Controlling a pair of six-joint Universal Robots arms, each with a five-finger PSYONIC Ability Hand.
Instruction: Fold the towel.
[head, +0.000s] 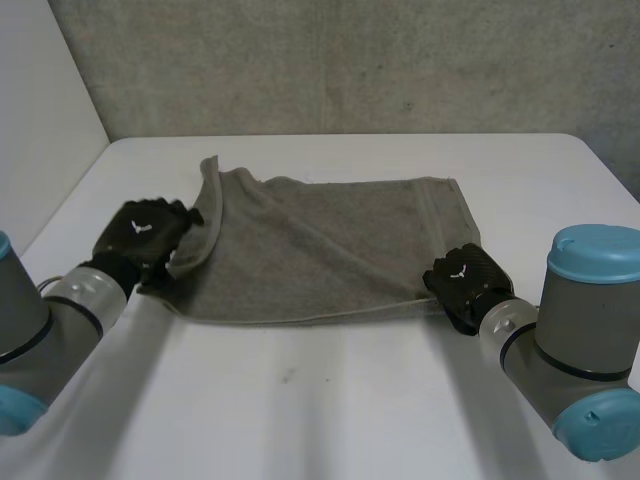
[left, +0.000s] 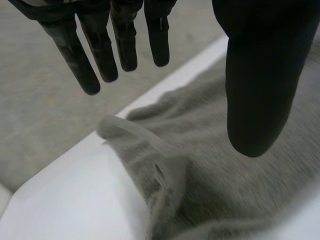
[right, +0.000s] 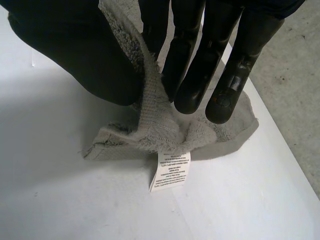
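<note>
A grey towel lies spread on the white table. Its left edge is rumpled and turned up in a ridge. My left hand hovers at that left edge with straight, spread fingers. In the left wrist view the left hand stands above the raised fold of towel and holds nothing. My right hand is at the towel's near right corner. There the right hand pinches the towel's corner between thumb and fingers, lifting it slightly. A white label hangs from that corner.
A grey rough wall rises behind the table's far edge, and a white wall stands at the left. Bare tabletop stretches in front of the towel and to its right.
</note>
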